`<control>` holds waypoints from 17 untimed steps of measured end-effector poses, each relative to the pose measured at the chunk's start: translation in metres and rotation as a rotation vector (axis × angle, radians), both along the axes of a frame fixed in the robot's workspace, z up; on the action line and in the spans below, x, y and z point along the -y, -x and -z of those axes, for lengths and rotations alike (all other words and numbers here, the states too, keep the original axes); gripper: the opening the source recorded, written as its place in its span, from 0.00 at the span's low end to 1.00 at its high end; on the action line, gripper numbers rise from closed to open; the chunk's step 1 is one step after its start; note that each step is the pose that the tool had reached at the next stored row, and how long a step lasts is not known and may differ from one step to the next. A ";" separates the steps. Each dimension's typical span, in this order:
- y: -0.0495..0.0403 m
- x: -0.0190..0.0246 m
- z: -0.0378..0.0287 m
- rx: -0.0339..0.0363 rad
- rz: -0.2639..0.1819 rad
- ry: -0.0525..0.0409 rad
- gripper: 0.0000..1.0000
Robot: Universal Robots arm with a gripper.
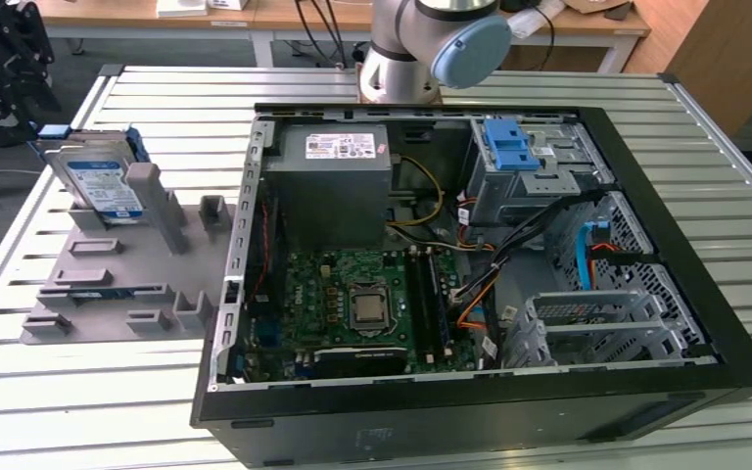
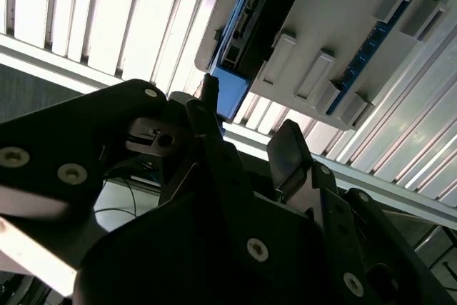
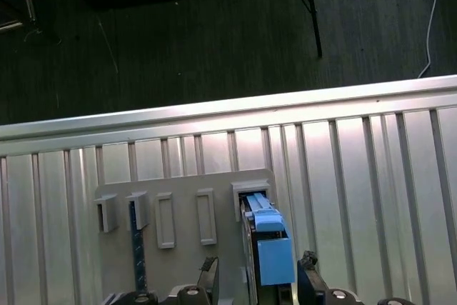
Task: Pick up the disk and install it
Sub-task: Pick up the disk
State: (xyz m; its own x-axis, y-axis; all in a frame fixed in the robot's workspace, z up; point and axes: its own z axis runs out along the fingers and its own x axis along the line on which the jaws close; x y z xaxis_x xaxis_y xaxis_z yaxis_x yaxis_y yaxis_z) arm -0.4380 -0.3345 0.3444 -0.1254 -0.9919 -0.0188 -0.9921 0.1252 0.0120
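In the exterior view, the disk (image 1: 99,181) stood upright in the grey rack (image 1: 102,284). In the first wrist view, the gripper (image 3: 257,266) was spread, with the disk's blue rail lined up between its fingers. In the second wrist view, the disk sat just beyond them. Closing squarely on its flat faces seemed wise.

We seem to be in a robotics lab or test workshop. A slatted metal table (image 1: 75,411) carries an opened computer case (image 1: 481,431) and a grey holding fixture (image 1: 102,294). The arm's base (image 1: 396,73) stands at its far edge, wooden desks (image 1: 115,12) stand behind, and dark carpet (image 3: 178,48) lies below.
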 end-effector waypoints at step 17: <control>0.0000 0.0000 0.0011 0.0001 -0.035 0.0000 0.55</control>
